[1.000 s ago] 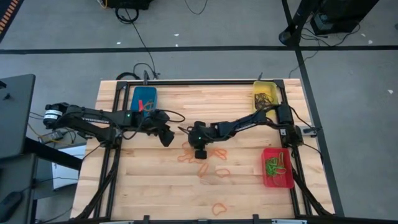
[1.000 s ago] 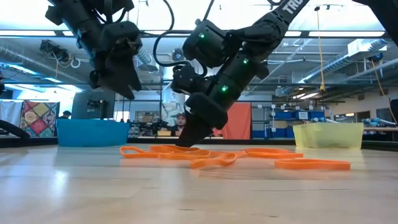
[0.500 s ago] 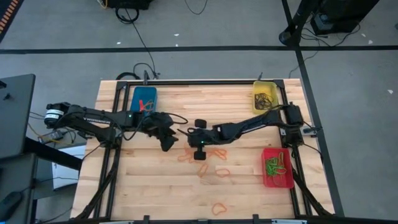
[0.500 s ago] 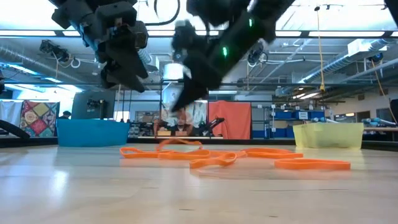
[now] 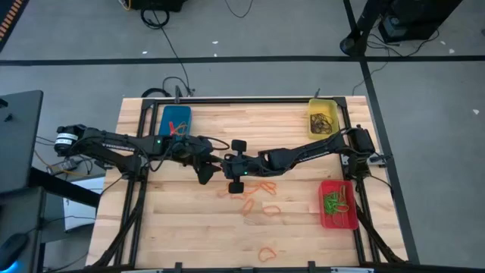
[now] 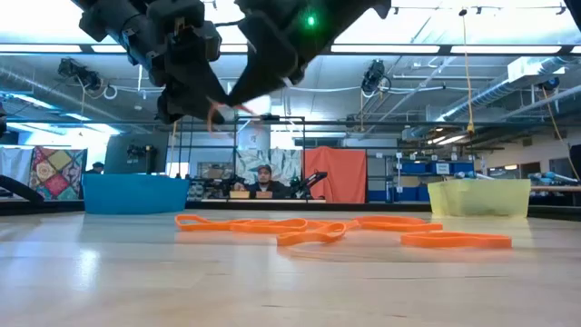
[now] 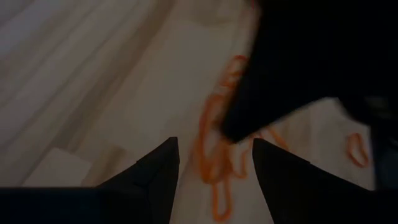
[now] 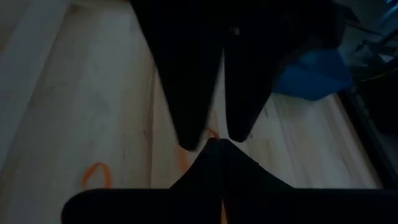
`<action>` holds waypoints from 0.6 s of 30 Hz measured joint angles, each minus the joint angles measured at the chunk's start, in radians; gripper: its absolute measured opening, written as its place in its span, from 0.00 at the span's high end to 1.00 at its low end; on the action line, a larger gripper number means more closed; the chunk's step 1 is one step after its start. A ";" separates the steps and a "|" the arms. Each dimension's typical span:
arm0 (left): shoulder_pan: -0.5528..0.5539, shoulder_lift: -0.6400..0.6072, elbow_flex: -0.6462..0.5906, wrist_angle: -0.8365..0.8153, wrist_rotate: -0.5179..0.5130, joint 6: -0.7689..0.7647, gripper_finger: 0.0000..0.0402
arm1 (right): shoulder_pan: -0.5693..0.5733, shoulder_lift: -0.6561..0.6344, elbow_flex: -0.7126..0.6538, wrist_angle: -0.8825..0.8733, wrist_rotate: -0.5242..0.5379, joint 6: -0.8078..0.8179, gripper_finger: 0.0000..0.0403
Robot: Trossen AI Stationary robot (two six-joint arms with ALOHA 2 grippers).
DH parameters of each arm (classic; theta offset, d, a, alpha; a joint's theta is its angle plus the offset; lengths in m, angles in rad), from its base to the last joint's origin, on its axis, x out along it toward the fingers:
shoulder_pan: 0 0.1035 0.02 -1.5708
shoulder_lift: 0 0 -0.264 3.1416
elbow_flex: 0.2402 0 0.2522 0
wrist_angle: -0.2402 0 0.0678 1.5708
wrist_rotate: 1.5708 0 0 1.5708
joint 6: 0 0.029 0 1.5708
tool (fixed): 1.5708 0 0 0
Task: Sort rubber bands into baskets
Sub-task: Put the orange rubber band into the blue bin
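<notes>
table (image 5: 197, 235): wooden slats | cables (image 5: 170, 45): black, on floor | person (image 6: 264, 177): seated beyond table

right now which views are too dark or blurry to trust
Both wrist views are dim: in the right wrist view the right gripper is a black silhouette, and in the left wrist view the orange rubber bands look soft and smeared. Low view: arms backlit against bright ceiling lights, with a sheen on the table. High view: evenly lit.
</notes>
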State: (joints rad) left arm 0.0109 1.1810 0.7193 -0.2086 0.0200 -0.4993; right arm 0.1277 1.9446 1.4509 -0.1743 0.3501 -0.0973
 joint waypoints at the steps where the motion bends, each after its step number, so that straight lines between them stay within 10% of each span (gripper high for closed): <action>1: 0.000 0.001 0.000 -0.006 -0.018 -0.013 0.48 | 0.003 0.000 0.013 -0.017 0.001 -0.004 1.00; 11: 0.000 0.005 0.000 -0.007 -0.022 -0.028 0.53 | 0.049 0.000 0.058 -0.038 0.104 -0.082 1.00; 18: 0.000 0.005 0.000 -0.005 0.043 -0.018 0.89 | 0.050 0.000 0.077 -0.038 0.124 -0.086 1.00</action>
State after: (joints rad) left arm 0.0109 1.1858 0.7193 -0.2134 0.0631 -0.5169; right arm 0.1776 1.9442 1.5276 -0.2118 0.4740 -0.1833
